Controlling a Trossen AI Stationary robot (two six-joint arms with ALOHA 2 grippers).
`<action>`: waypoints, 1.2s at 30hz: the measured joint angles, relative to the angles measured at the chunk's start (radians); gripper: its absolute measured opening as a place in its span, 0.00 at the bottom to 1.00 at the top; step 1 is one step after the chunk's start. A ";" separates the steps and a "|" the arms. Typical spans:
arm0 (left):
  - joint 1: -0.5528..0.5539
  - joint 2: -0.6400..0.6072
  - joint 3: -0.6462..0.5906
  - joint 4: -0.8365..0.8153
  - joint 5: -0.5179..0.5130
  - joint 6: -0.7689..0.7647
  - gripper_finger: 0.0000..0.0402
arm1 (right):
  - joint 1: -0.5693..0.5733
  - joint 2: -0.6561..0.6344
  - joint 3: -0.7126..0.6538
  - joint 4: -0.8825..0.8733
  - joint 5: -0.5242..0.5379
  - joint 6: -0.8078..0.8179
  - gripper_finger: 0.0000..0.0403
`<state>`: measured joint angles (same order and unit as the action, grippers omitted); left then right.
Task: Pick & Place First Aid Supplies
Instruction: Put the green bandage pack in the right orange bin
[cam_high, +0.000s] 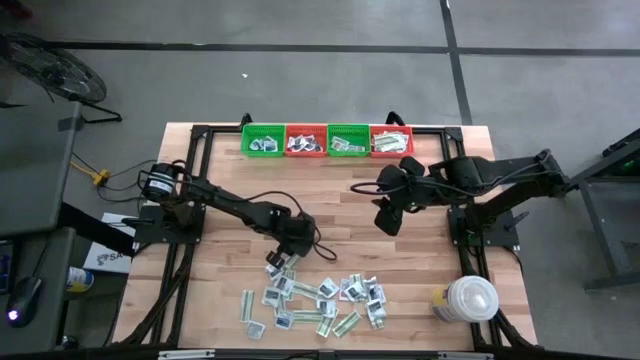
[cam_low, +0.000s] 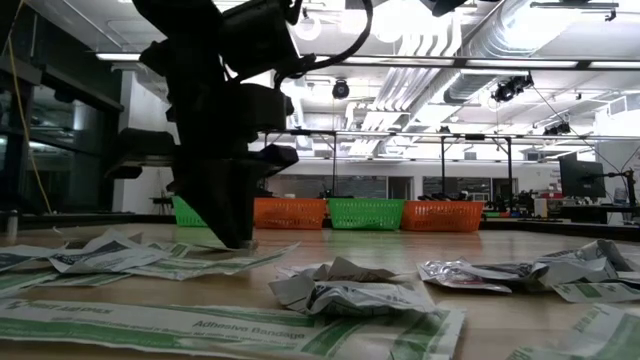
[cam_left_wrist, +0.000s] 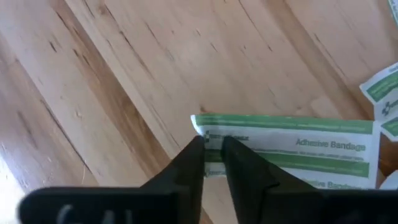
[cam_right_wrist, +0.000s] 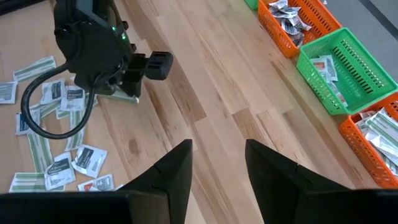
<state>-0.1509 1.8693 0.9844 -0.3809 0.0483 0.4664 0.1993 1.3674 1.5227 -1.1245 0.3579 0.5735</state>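
Note:
Several first aid supplies, small white squares and pale-green striped strips, lie scattered on the near half of the wooden table. My left gripper stands at the far-left edge of that scatter, down at the table top, closing on a green-striped adhesive bandage packet. My right gripper hovers open over bare wood right of centre, well away from the packets; in its own wrist view nothing sits between its fingers. My left gripper is about to pinch the adhesive bandage packet by one short end between its two fingers. The fingers come from above, pointing down and lying across the strip. The rest of the packet lies flat on the table.
Four baskets, green, red, green and red, stand in a row at the far edge with packets inside. A big white round lidded container stands near the table's right near corner. Bare wood lies between baskets and scatter.

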 joint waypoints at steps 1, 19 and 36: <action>0.000 0.001 0.000 -0.002 0.000 0.000 0.12 | 0.000 0.000 0.000 0.000 0.000 0.000 0.35; 0.000 -0.103 0.087 -0.123 -0.136 -0.096 0.00 | 0.000 0.000 0.000 -0.009 0.054 -0.061 0.35; 0.001 -0.236 0.579 -0.231 -0.755 -0.040 0.00 | -0.002 0.007 0.000 0.021 0.209 -0.076 0.35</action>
<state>-0.1501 1.6335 1.5635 -0.6124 -0.7068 0.4259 0.1969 1.3746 1.5227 -1.1032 0.5672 0.4975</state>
